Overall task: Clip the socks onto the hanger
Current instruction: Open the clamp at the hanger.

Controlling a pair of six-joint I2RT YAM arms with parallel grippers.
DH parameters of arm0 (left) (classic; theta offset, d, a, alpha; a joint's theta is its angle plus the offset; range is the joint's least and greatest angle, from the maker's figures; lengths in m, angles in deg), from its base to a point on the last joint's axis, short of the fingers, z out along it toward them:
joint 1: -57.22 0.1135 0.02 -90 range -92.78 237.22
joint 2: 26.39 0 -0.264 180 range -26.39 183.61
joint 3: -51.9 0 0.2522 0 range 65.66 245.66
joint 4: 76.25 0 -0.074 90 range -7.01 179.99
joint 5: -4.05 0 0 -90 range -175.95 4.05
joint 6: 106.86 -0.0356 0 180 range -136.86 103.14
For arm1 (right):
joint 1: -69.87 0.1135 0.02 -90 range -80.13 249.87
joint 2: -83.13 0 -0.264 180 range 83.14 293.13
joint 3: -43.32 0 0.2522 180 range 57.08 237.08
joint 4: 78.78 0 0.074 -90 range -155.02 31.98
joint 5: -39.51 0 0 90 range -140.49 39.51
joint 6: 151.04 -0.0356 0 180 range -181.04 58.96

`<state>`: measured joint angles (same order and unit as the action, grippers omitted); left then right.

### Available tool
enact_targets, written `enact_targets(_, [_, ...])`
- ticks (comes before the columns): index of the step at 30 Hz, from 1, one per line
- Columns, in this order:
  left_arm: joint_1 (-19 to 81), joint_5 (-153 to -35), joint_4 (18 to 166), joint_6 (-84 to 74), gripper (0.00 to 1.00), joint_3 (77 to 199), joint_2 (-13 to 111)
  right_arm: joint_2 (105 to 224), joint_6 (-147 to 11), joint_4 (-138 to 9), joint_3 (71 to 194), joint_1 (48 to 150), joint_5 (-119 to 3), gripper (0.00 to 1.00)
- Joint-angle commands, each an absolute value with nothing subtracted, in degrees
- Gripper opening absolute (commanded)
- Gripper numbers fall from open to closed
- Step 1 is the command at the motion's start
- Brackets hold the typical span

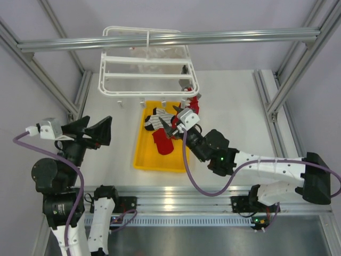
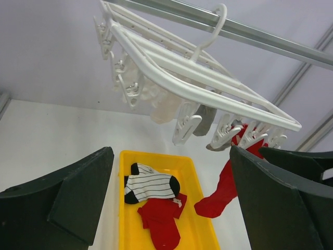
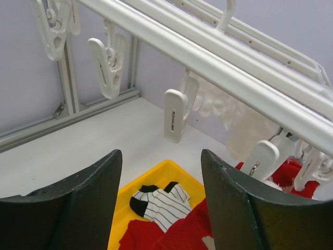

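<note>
nearest us, the left gripper (image 1: 96,128) sits out to the left of the tray (image 1: 139,157), raised off the table (image 1: 106,165), jaws spread wide, nothing between them, touching nothing. across from it the right gripper (image 1: 170,124) is up over the tray's far right part, close to the near bar of the hanger (image 1: 144,77) and lower than it; from its own camera the two fingers (image 3: 78,208) stand well apart and the gap between them is bare, so it's released, holding nothing. under it, the yellow tray rests on the white table. in the tray's far half lies a striped sock (image 2: 151,186), white with thin black lines, black toe and heel, and a red sock (image 2: 158,221) lies touching its near side. both loose, neither clipped. further on, and here's one done: a second red sock (image 2: 221,190) is on the hanger, pinched in a clip at the near right corner, dangling with its lower end beside the tray's far right corner. along that near bar the other clips (image 3: 174,114) hang white and empty. deeper under the frame something pale (image 2: 164,107) hangs from the far bars; can't tell what it is. and at the very top the hanger's hook (image 3: 227,13) goes over the grey beam (image 2: 260,35) that runs across the back of the cell.
</note>
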<state>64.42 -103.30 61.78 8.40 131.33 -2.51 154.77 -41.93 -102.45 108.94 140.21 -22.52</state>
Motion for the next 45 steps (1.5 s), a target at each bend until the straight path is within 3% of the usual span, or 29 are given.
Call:
enact_targets(1, [64.87, -109.24, 66.08, 6.96, 0.98, 131.4, -3.19, 155.47, -39.77, -111.25, 112.36, 141.32, -22.28, 0.62])
enact_targets(20, [64.87, -122.22, 66.7, 7.57, 0.98, 132.72, -2.66, 160.48, -41.88, -109.76, 116.15, 137.02, -22.01, 0.54])
enact_targets(23, [64.87, -130.82, 66.87, 7.57, 0.94, 133.51, -1.0, 159.43, -41.53, -109.59, 114.92, 136.75, -23.94, 0.42])
enact_targets(24, [64.95, -132.17, 66.87, 7.66, 0.92, 133.51, -0.56, 159.25, -41.36, -109.58, 114.66, 136.67, -24.47, 0.34])
enact_targets(30, [64.95, -134.29, 68.19, 8.54, 0.9, 133.33, 1.9, 156.7, -40.65, -108.8, 113.34, 136.66, -27.64, 0.11])
enact_targets(36, [64.95, -135.87, 70.21, 9.24, 0.87, 134.21, 5.85, 153.98, -41.09, -103.97, 113.07, 136.66, -34.91, 0.0])
enact_targets(45, [64.95, -142.2, 75.22, 12.14, 0.79, 137.19, 11.57, 152.92, -43.2, -94.92, 115.7, 135.87, -41.17, 0.0])
